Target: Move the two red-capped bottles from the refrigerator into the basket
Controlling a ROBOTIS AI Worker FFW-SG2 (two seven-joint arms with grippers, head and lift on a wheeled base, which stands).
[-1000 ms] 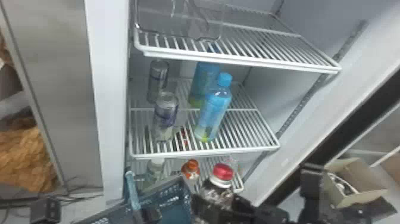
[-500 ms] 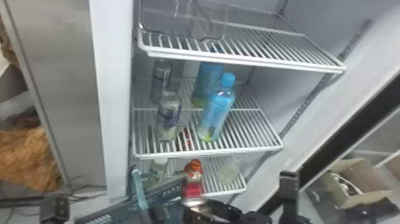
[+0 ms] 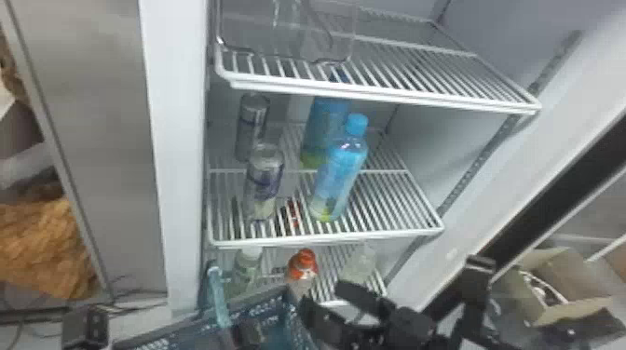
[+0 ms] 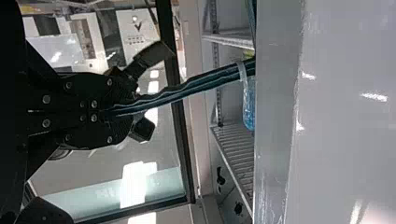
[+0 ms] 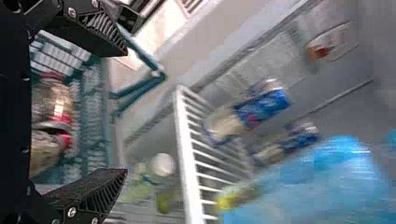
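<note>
The right tool [image 5: 126,112] had been drawn clear of the red-capped bottles [image 5: 53,105] and was spread, empty; both were laid in the basket [image 5: 88,135], which was clamped by the left tool [image 4: 116,111], presumably so it was steadied for loading.

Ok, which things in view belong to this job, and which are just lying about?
For the job:
basket
red-capped bottles, in the basket
left claw, shut on the basket
right claw, open

Just lying about:
blue bottles
cans
orange-capped bottle
white-capped bottle
cardboard box
</note>
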